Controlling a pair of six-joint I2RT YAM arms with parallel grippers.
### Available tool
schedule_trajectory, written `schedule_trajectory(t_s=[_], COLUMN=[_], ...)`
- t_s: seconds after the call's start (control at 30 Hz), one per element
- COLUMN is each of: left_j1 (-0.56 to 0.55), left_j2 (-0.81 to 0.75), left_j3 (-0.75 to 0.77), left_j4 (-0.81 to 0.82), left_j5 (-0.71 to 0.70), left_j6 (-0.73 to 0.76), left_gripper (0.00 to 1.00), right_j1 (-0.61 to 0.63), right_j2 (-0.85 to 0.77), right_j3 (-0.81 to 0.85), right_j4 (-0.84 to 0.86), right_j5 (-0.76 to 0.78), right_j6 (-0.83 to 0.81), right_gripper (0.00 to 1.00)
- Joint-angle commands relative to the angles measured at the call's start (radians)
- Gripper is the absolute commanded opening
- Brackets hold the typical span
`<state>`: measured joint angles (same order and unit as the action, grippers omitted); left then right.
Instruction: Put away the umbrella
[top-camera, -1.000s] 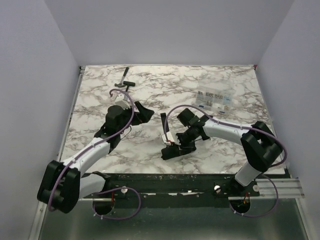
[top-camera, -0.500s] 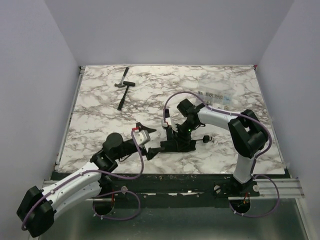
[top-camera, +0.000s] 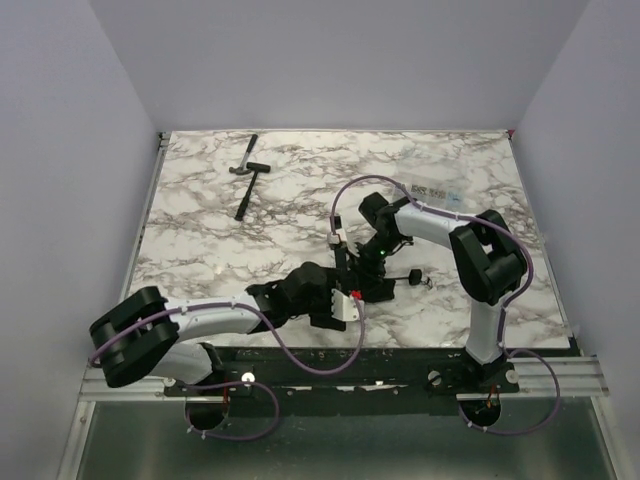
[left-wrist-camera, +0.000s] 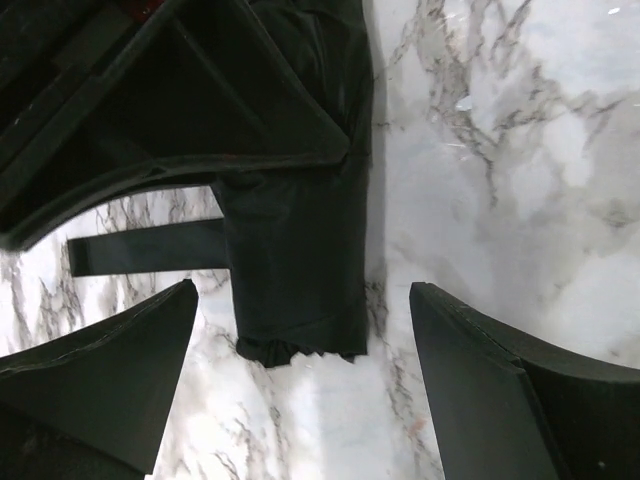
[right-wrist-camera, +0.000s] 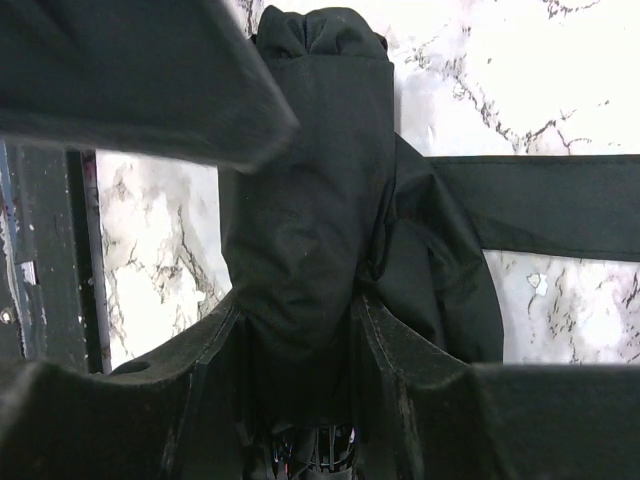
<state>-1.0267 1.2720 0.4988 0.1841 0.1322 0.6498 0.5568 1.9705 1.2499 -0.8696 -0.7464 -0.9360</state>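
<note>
The umbrella (top-camera: 366, 284) is a black folded fabric bundle lying near the table's front middle. My right gripper (top-camera: 370, 262) comes down on it from behind. In the right wrist view its jaws (right-wrist-camera: 300, 300) are shut on the umbrella's rolled canopy (right-wrist-camera: 305, 200), and a flat black strap (right-wrist-camera: 545, 205) runs off to the right. My left gripper (top-camera: 343, 302) reaches in low from the left. In the left wrist view it (left-wrist-camera: 302, 292) stands open, and the frayed end of the umbrella (left-wrist-camera: 295, 270) lies between its fingers (left-wrist-camera: 110, 375) without touching them.
A small black-handled hammer (top-camera: 246, 182) lies at the back left. A clear plastic packet with labels (top-camera: 432, 194) sits at the back right. The table's front edge (top-camera: 400, 348) runs just below both grippers. The left arm lies along the front of the marble table (top-camera: 200, 240).
My left arm has swung from the back left down along the front edge and reached right to the umbrella. My right gripper has stayed almost where it was, still gripping the umbrella.
</note>
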Motion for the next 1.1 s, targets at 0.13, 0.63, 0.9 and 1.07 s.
schedule_trajectory(t_s=[0.13, 0.63, 0.9, 1.07], left_j1=[-0.018, -0.036, 0.008, 0.064], left_j2=[0.255, 0.542, 0.632, 0.693], left_j3=[0.205, 0.310, 0.223, 0.218], left_j4=[-0.006, -0.051, -0.016, -0.028], left_j5=[-0.111, -0.022, 0.190, 0.319], left_j6=[0.064, -0.328, -0.629, -0.705], left_gripper=[0.88, 0.04, 0.00, 0.00], right_j1=[-0.060, -0.117, -0.246, -0.309], right_j2=[0.133, 0.072, -0.158, -0.247], right_j3=[-0.046, -0.033, 0.084, 0.179], right_j4=[-0.067, -0.072, -0.045, -0.060], right_j5=[0.341, 0.235, 0.065, 0.004], right_j6=[-0.138, -0.183, -0.181, -0.198], right_gripper=[0.08, 0.28, 0.81, 1.00])
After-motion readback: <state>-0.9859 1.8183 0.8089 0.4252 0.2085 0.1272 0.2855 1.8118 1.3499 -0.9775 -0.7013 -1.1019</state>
